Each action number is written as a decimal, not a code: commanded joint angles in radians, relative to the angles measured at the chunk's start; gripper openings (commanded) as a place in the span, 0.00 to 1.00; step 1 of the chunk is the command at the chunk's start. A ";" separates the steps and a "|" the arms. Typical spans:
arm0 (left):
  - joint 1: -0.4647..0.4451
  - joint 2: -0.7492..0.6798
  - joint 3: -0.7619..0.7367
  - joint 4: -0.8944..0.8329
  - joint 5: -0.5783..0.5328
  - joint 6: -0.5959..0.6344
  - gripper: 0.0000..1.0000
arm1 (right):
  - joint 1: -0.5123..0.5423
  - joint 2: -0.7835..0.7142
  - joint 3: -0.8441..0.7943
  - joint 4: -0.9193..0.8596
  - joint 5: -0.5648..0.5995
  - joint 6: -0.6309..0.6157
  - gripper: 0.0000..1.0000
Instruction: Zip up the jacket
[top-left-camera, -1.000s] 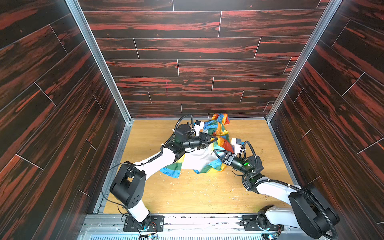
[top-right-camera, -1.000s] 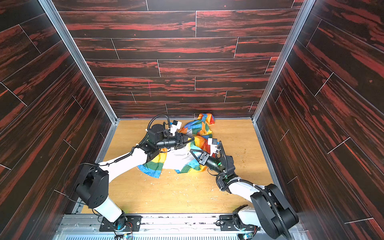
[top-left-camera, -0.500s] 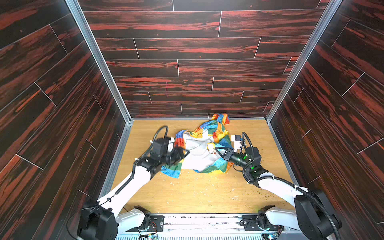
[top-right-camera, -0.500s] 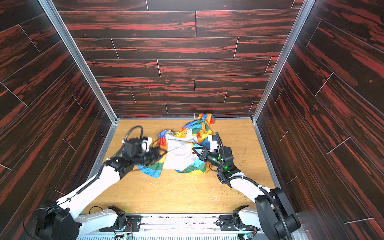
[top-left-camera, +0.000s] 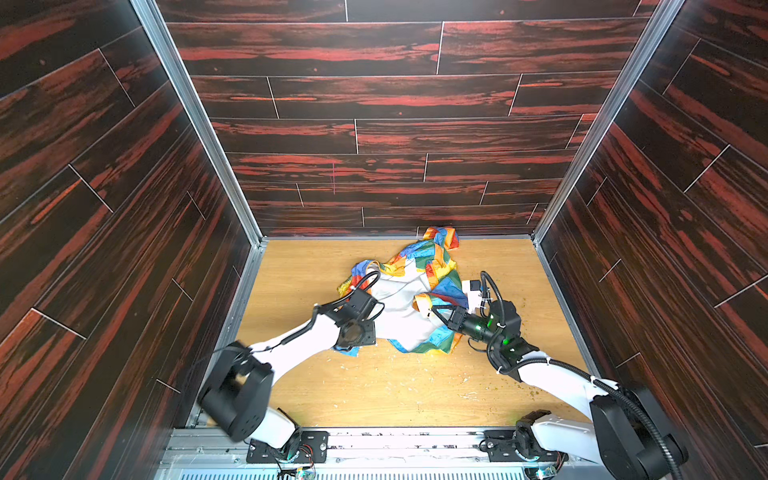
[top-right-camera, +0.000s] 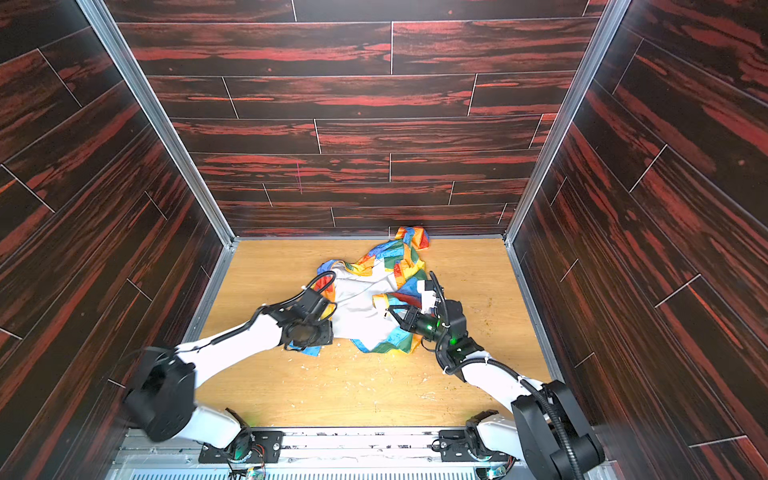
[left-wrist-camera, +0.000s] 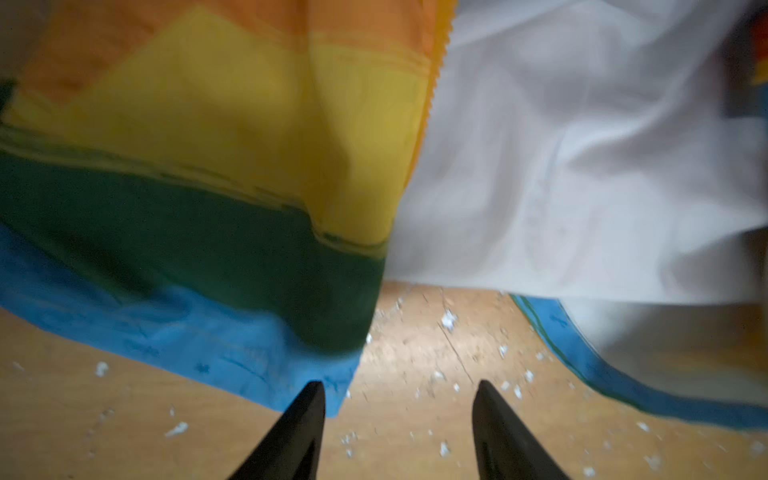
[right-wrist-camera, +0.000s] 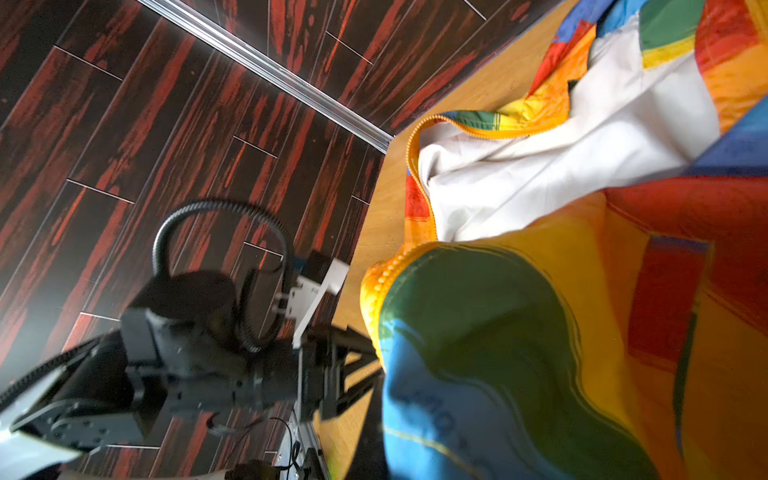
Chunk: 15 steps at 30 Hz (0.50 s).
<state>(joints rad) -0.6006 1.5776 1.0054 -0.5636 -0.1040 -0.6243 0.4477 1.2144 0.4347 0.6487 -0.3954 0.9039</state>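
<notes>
Crumpled thin fabric jacket (top-left-camera: 405, 291) in red, blue, green, yellow and orange blocks, white lining up, lying on light wooden desk (top-left-camera: 374, 390); just beside the jacket's near blue hem corner, black left fingers (left-wrist-camera: 299, 432) parted, nothing between; at the jacket's right yellow zipper edge, black right fingers (top-left-camera: 442, 316) pinched on the fabric, holding it raised

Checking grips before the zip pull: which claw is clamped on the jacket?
The right claw, shut on a lifted fold of the jacket; the left claw stands open over the table by the blue hem, holding nothing.
</notes>
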 joint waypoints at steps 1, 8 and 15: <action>-0.005 0.077 0.064 -0.117 -0.176 0.077 0.60 | -0.003 -0.053 -0.022 -0.001 0.013 0.006 0.00; -0.002 0.232 0.135 -0.136 -0.214 0.112 0.44 | -0.003 -0.081 -0.037 -0.011 0.024 0.008 0.00; 0.001 0.141 0.194 -0.135 -0.060 0.164 0.00 | -0.006 -0.076 -0.033 -0.017 0.026 0.002 0.00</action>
<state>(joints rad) -0.6014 1.8103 1.1534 -0.6743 -0.2420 -0.5041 0.4473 1.1515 0.4023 0.6350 -0.3805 0.9051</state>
